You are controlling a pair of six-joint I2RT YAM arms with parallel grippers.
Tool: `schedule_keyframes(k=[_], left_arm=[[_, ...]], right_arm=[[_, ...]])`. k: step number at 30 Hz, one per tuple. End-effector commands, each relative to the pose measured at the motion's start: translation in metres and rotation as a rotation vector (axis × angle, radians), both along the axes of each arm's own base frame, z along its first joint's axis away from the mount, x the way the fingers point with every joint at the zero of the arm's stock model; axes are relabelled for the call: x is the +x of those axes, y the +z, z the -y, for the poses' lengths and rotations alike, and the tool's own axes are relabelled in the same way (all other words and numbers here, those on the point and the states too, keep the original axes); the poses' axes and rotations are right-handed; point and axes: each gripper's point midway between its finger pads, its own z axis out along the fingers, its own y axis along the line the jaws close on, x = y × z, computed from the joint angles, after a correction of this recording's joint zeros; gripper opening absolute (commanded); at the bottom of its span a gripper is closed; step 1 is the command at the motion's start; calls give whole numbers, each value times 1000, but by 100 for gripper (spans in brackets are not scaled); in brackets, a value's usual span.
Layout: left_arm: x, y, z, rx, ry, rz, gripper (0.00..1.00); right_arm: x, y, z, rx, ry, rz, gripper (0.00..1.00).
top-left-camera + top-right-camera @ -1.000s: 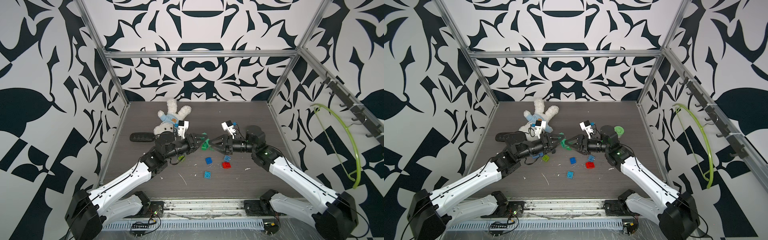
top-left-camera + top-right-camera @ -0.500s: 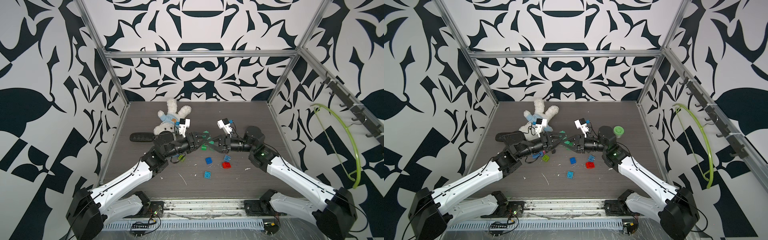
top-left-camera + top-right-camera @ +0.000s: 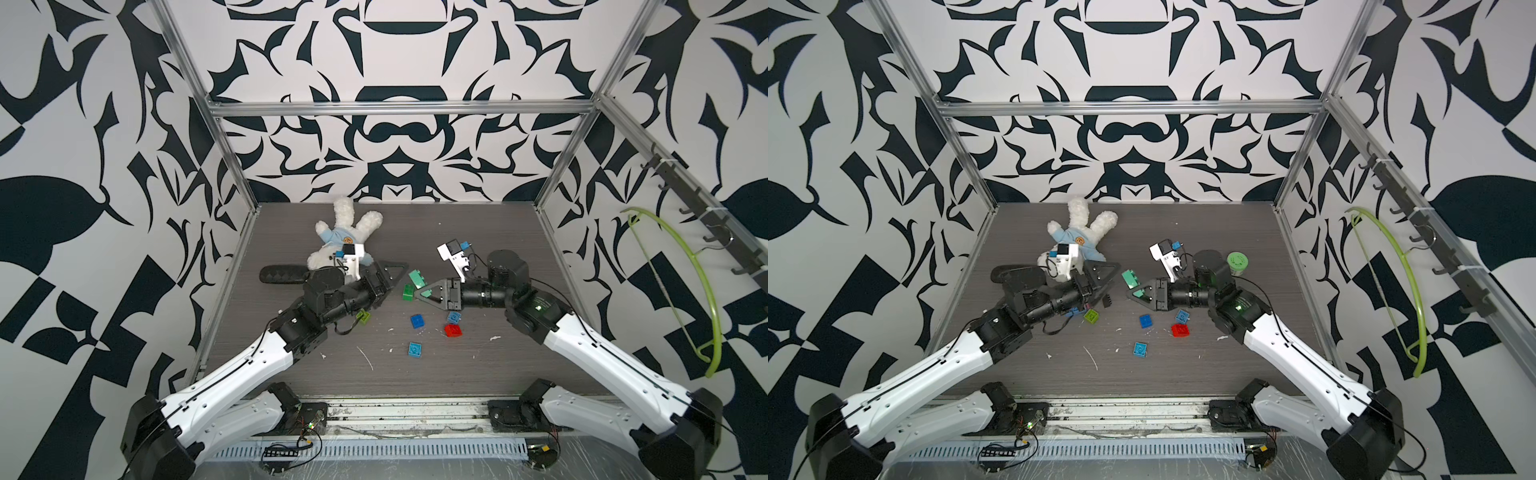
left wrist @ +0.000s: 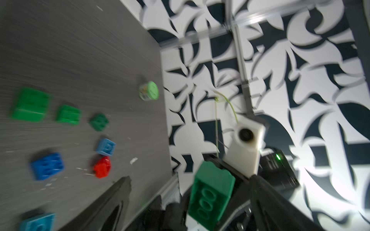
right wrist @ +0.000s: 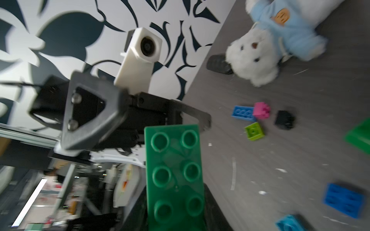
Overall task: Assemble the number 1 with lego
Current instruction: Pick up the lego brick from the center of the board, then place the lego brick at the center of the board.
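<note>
Right wrist view showed a green lego brick [image 5: 174, 170] clamped in the right fingers [image 3: 419, 287], above the bench [image 3: 478, 374] middle; the left fingers [image 3: 1108, 286] gaped, apparently empty. Judged light, rigid, slick: best pinched across flat sides.

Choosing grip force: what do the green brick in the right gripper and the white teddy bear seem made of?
Green brick: likely hard moulded plastic, smooth, slightly glossy, crisp studs. Teddy bear: soft plush, matte, fluffy white pile; blue shirt looks like cloth.
</note>
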Motion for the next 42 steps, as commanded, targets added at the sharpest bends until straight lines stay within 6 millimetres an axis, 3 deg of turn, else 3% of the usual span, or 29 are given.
schedule_keyframes(k=[1,4,9,13,17,24,30,36,42], left_arm=[[8,-76,-65,187,300,-249,97],[1,-108,-85,125,388,-366,96],[-18,-139,-116,147,482,-471,90],[-34,-158,-137,184,534,-546,89],[-45,-169,-151,200,577,-592,89],[-57,-175,-167,226,618,-617,87],[-59,-178,-167,236,618,-627,86],[-57,-179,-164,253,606,-636,86],[-57,-182,-162,260,595,-649,86]], right_arm=[[9,-48,22,-319,33,254,0],[1,-76,6,-454,174,340,0],[-25,-133,-29,-711,398,498,0],[-43,-175,-56,-835,511,556,0],[-45,-198,-79,-888,538,589,0],[-34,-220,-94,-933,521,593,0],[-28,-238,-90,-984,528,569,5],[-23,-248,-82,-1001,543,491,25],[-25,-242,-88,-949,558,453,42]])
